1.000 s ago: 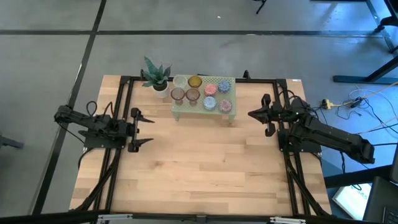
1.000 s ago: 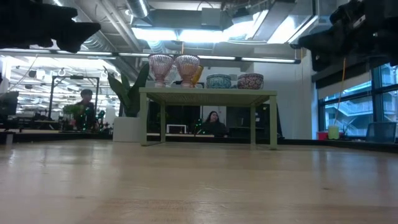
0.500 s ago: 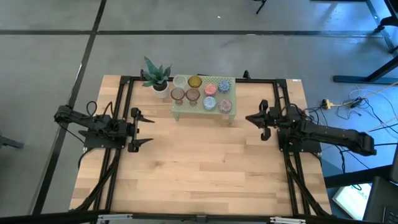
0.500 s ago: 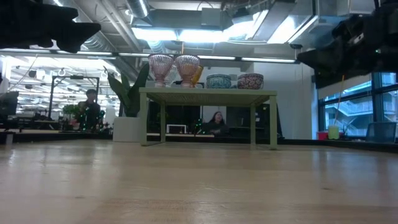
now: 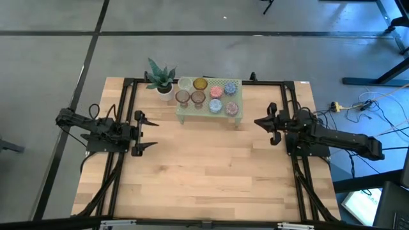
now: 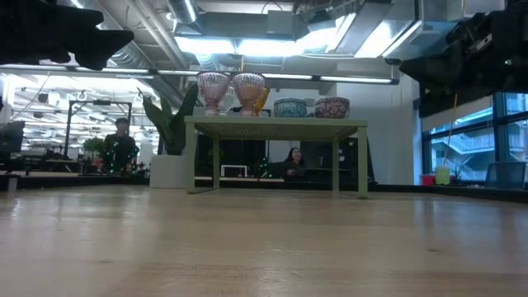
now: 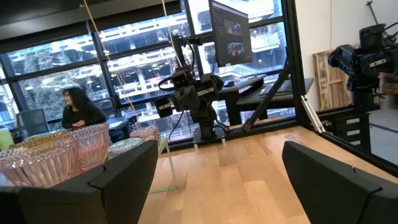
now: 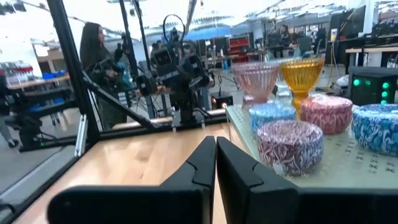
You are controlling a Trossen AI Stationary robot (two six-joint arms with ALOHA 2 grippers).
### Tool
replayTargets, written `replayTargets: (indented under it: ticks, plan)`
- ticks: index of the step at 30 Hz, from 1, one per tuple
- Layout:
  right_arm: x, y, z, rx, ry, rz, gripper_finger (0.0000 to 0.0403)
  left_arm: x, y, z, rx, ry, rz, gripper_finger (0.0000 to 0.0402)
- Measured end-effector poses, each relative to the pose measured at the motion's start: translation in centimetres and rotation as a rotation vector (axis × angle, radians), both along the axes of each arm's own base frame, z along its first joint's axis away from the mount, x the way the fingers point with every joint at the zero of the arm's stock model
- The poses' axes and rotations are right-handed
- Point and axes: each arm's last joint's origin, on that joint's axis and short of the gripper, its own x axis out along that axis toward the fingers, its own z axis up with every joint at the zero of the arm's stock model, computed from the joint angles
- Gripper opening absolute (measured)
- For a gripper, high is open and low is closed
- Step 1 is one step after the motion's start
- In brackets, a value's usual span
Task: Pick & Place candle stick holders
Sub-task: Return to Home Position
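Small round candle stick holders (image 5: 199, 97) of ribbed and patterned glass cluster on a pale green perforated stand (image 5: 234, 82) at the far edge of the wooden table (image 5: 204, 172). Left gripper (image 5: 151, 132) is spread wide and empty at the table's left side; right gripper (image 5: 258, 121) has its fingers pinched together, empty, near the stand's right end

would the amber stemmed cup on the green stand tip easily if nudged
Probably: the amber cup has a wide bowl on a narrow stem, so it looks top-heavy. It appears to be glass, so likely rigid, fragile and slippery.
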Motion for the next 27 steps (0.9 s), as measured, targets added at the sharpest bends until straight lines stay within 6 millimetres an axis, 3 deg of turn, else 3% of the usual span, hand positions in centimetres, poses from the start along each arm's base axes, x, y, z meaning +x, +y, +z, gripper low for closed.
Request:
replayTargets:
  ticks: [11,22,27]
  plan:
    - [-0.2,0.4,-0.2,0.080,0.009,-0.099,0.0006,0.0,0.0,0.0,0.000,0.000,0.000,0.0342]
    - [-0.2,2.0,-0.7,0.046,0.070,0.024,0.0018,0.0,0.0,0.0,0.002,0.000,0.000,0.0342]
    - [-0.2,2.7,-0.9,0.036,0.092,0.173,0.0018,0.0,0.0,0.0,0.002,0.000,0.000,0.0342]
